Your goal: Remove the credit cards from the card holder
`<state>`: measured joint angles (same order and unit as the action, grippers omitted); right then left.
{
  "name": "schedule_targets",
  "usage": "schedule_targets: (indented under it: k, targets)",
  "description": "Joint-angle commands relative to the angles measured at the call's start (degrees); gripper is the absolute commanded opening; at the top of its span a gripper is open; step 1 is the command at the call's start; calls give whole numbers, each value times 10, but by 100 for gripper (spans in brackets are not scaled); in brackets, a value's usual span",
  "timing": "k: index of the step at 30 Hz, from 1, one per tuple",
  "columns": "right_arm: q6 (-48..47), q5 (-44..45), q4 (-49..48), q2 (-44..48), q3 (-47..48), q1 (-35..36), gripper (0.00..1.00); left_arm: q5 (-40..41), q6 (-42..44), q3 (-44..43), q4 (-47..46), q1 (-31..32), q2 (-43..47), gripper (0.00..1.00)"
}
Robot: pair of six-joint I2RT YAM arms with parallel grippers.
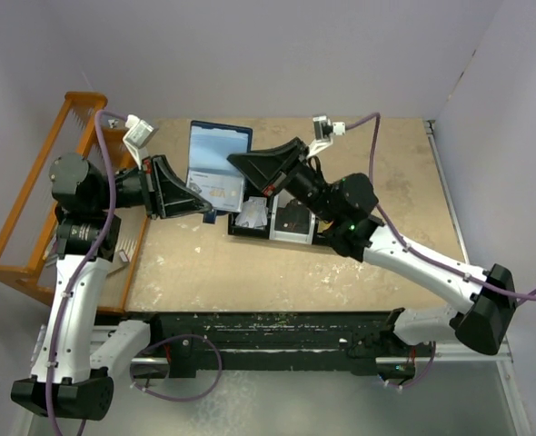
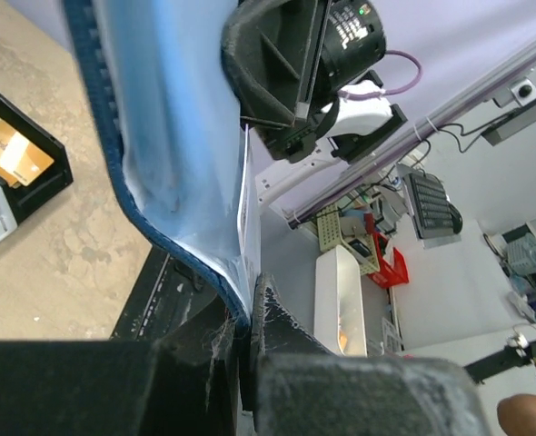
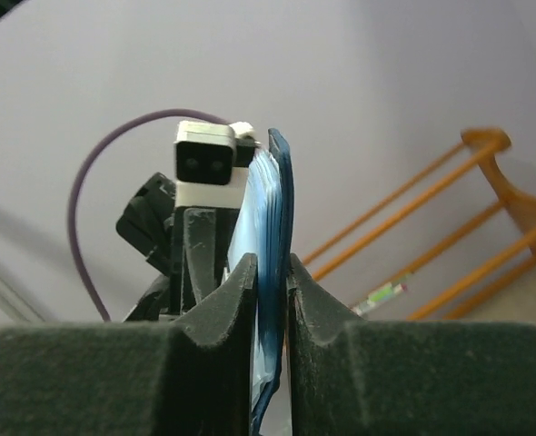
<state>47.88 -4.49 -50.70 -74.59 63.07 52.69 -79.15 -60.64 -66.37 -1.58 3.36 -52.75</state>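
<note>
You've got the card holder (image 1: 218,154) up off the tabletop (image 1: 295,272). It's opened out flat and hanging between the two arms, with the pale inner face showing to the overhead camera. My guess is that's on purpose: one arm pins it so the other can work at the pockets. It's also just on the far side of the black tray (image 1: 250,233), which looks like the drop spot, since a gold card (image 2: 14,150) lies in it.

The left jaws are clenched on the holder's near left corner. In the left wrist view the navy edge runs straight down into the pinch. The right jaws are on the right edge with one finger on each face. They look clamped on it too, though a grip just easing off would look much the same.

There's some print low on the inner face, on a card tucked in there.
</note>
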Motion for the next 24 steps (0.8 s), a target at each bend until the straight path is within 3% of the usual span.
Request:
schedule_targets:
  k: [1,6,11,15,19,24]
  targets:
    - [70,-13,199,3,68,-49,20,-33,171,-27,162,0,7,0]
    - [74,-102,372,-13,120,-106,41,15,406,-90,416,0,-24,0]
    - [12,-127,510,-4,169,-152,58,57,494,-102,529,0,-59,0]
    - [-78,-115,591,25,214,-174,60,69,511,-94,546,0,-56,0]
    - [-180,-184,710,-30,352,-175,52,79,513,-88,566,0,-64,1]
    - [-205,-314,644,-30,317,-142,54,72,501,-70,561,0,-68,1]
